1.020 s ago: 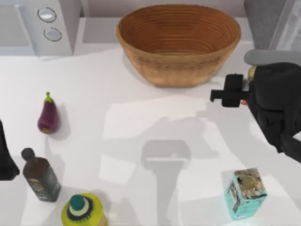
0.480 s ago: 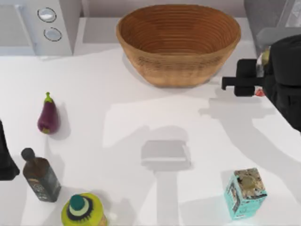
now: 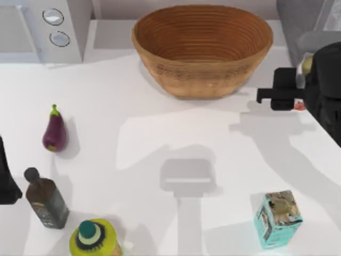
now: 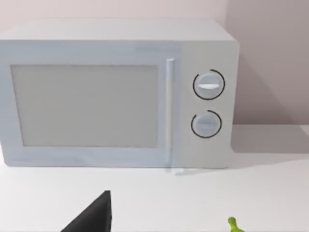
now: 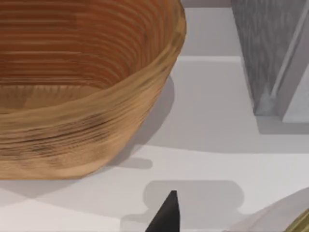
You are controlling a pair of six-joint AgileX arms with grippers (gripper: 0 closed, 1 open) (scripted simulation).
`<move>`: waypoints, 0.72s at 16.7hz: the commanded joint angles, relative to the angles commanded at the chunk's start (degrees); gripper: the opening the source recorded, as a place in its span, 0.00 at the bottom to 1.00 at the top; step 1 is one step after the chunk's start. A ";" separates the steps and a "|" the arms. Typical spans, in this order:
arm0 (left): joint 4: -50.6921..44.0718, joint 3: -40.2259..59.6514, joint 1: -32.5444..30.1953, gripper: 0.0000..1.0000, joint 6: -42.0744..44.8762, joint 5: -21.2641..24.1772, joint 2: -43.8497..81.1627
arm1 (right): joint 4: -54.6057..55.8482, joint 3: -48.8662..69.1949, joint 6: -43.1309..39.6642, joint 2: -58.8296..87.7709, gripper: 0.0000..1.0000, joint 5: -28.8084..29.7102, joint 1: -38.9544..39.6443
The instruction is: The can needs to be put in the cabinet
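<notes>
Right gripper (image 3: 305, 80): pinching the can (image 3: 307, 64), upright.
Cabinet (image 3: 303, 18): just beyond, at the table's far right.
Left arm: parked, left edge.

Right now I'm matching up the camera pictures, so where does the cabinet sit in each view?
Top view: the cabinet is at the table's far right corner, right of the basket, just beyond the held can.
Right wrist view: its grey speckled wall with the pale door frame beside it, past the basket's rim.
Left wrist view: faces the microwave.
Shared landmark: the basket, in the top and right wrist views.
</notes>
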 joint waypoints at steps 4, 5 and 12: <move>0.00 0.00 0.00 1.00 0.00 0.00 0.00 | -0.32 -6.42 -2.42 -11.15 0.00 -3.90 -4.38; 0.00 0.00 0.00 1.00 0.00 0.00 0.00 | -0.43 -8.70 -3.28 -15.41 0.00 -5.28 -5.93; 0.00 0.00 0.00 1.00 0.00 0.00 0.00 | -1.37 -27.99 -10.52 -55.12 0.00 -16.96 -19.05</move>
